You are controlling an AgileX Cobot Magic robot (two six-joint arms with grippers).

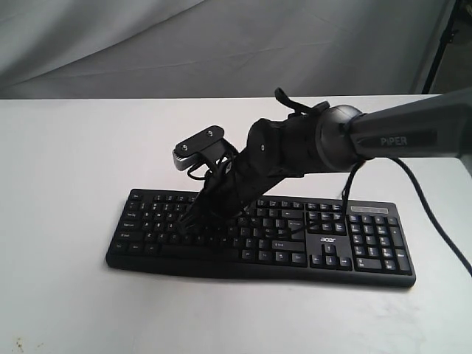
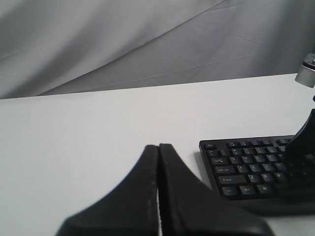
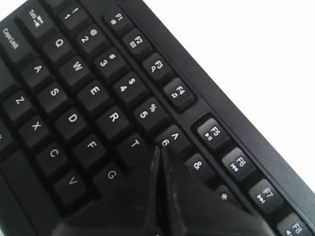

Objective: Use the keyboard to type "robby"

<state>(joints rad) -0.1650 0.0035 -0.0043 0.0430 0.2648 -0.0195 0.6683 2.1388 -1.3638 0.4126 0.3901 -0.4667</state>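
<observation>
The black acer keyboard (image 1: 335,251) lies across the white table, its left end also showing in the left wrist view (image 2: 246,169). My right gripper (image 1: 186,220) reaches down over the keyboard's left-middle letter keys, jaws shut with nothing held. In the right wrist view its tip (image 3: 158,150) hovers close to the keys, between the T key (image 3: 134,145) and the 6 key (image 3: 170,139); the R key (image 3: 113,118) is just beyond. My left gripper (image 2: 158,147) is shut and empty over bare table beside the keyboard's left end. It does not show in the exterior view.
A thin black cable (image 1: 435,214) trails from the right arm across the table at the right. Grey cloth (image 1: 221,44) hangs behind the table's far edge. White tabletop (image 1: 59,177) surrounds the keyboard.
</observation>
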